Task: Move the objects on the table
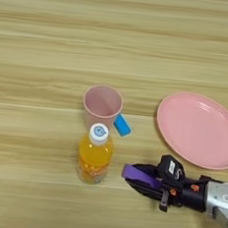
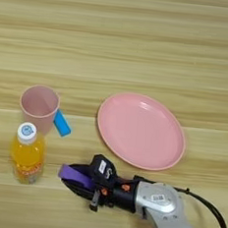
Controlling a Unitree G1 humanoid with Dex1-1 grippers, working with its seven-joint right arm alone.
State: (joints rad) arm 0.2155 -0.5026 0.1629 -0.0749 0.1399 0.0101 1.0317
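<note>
A flat purple block (image 1: 140,176) lies between the two black fingers of my right gripper (image 1: 135,178), which is shut on it low over the table (image 1: 54,41) at the front. The silver forearm (image 2: 163,209) comes in from the bottom right. The small orange-drink bottle (image 1: 95,156) with a white cap stands upright just left of the block, a short gap away from it. The wide pink plate (image 1: 198,129) lies flat behind and to the right of the gripper, with nothing on it.
A pink cup (image 1: 102,107) stands upright right behind the bottle. A small blue block (image 1: 122,125) lies against the cup's right side. A black cable (image 2: 208,209) trails from the forearm at the bottom right.
</note>
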